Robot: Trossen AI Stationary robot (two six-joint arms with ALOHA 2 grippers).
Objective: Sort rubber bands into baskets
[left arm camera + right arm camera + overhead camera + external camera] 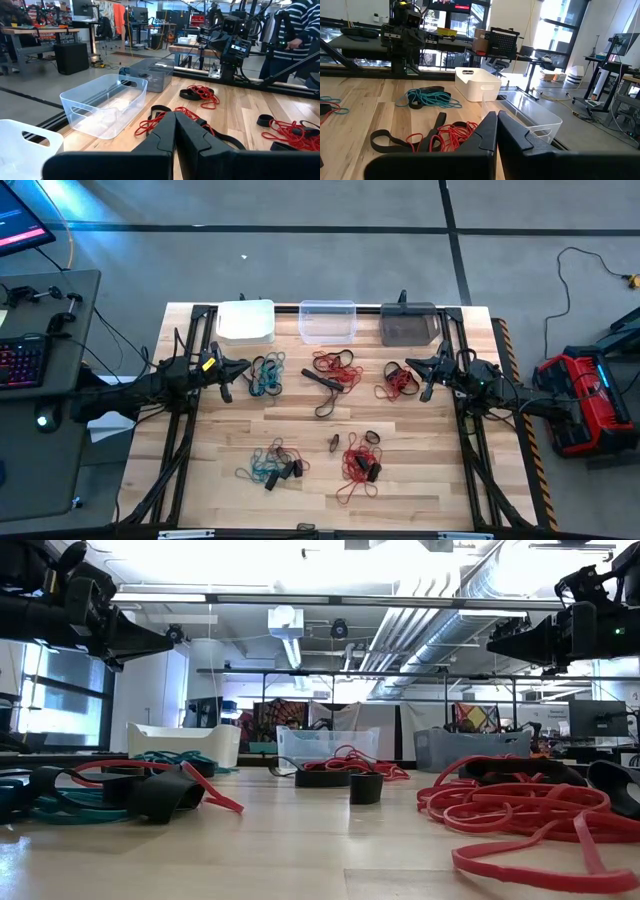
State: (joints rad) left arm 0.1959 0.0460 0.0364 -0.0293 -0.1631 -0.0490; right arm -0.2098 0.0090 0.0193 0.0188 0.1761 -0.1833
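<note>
On the bench [300, 430], bands lie in mixed bunches; the left pincer [228, 369] and right pincer [432, 369] are held clenched, empty, above bench. Risk: tangled colours could be lifted together & mis-sorted. 3 baskets at far edge: white [246, 321], clear [328, 321], grey [408, 325]. Approx. 6 bunches are counted.

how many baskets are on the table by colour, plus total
White rectangular plastic basket: 1
Clear rectangular plastic basket: 1
Dark grey rectangular plastic basket: 1
Total: 3
</note>
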